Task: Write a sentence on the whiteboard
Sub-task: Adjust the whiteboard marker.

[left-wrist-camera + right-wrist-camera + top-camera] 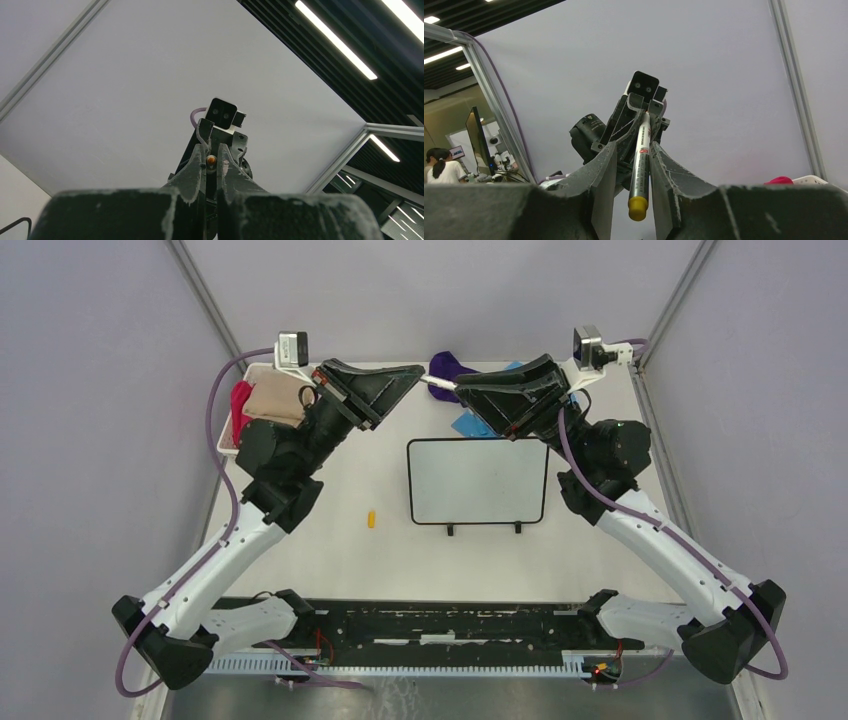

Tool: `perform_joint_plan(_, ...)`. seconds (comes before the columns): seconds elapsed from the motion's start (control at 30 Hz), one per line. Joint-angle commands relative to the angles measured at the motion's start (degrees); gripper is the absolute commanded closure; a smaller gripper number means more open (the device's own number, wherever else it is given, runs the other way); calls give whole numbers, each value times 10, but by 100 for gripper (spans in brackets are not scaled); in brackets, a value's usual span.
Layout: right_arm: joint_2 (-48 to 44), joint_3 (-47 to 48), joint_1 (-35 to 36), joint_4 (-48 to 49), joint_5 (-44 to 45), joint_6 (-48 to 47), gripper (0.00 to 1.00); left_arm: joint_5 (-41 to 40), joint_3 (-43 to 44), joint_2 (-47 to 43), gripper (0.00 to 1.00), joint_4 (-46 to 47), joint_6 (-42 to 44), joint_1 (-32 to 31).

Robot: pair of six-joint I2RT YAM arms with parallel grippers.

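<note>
Prep step: right tool (633, 147) part open around marker (640, 167) midair; left tool (211, 151) nearly pressed together at its nib, grip unclear. Whiteboard (477, 481) blank on tabletop (350, 560). Next I'd free the nib, then lower it w/ light pressure.

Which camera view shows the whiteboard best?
The top external view: the whole whiteboard is seen from above, with its black frame, both feet and a blank surface. Both wrist views point upward, and neither clearly shows the board.
</note>
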Motion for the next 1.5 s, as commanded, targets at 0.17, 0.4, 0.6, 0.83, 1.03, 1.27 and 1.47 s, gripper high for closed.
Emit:
perform_joint_plan(0.17, -4, 19, 0, 4, -15, -1, 64, 3, 32, 7, 98, -22, 3, 5)
perform_joint_plan(0.4, -2, 26, 1, -29, -7, -18, 64, 5, 33, 10, 98, -23, 7, 4)
perform_joint_plan(0.6, -1, 25, 0, -31, -3, -20, 71, 6, 33, 12, 98, -24, 11, 4)
perform_joint_plan(0.83, -8, 14, 0, -19, 11, -21, 64, 5, 29, 11, 98, -31, 18, 4)
perform_joint_plan(1.03, -7, 10, 0, -17, 15, -21, 68, -1, 25, 8, 98, -36, 24, 4)
perform_joint_plan(1.27, -9, 3, 0, -6, 18, -18, 78, -3, 24, 8, 98, -39, 30, 4)
perform_joint_plan(1.47, -14, -8, 0, 8, 21, -19, 94, -3, 18, 9, 98, -41, 31, 4)
